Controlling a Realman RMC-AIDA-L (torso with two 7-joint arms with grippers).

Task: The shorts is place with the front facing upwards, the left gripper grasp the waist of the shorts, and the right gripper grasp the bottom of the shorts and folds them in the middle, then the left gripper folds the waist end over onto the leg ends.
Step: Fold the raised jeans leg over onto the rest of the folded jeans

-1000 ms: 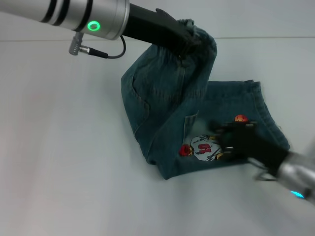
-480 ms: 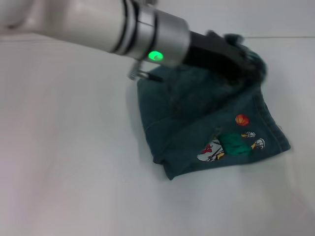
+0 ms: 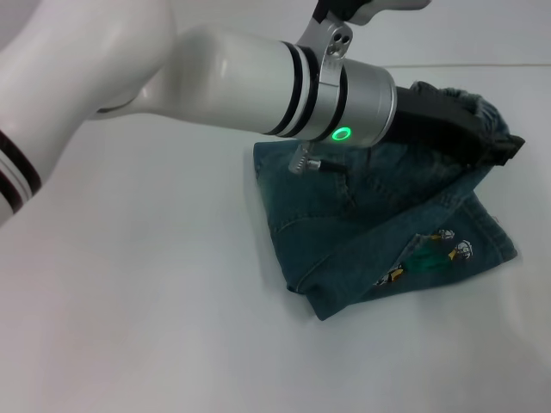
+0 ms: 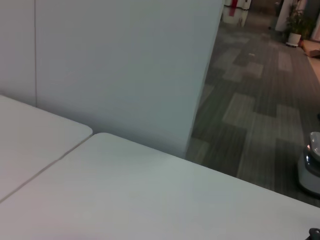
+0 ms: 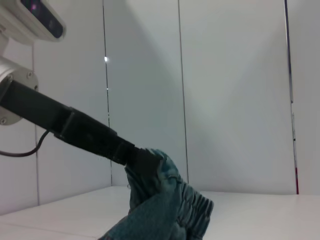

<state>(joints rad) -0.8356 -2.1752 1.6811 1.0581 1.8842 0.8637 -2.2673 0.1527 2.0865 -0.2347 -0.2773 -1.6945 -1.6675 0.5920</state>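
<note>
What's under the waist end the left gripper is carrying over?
The left gripper holds the gathered waist above the blue-green denim shorts; the lower layer's cartoon print shows partly. The leg ends beneath are only partly covered.

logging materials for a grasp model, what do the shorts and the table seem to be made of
The shorts: denim by the look, blue-green and washed, with stitched seams and a gathered waist held by the left gripper. The table: smooth, matte white surface, likely laminate or painted board; the core cannot be told.
</note>
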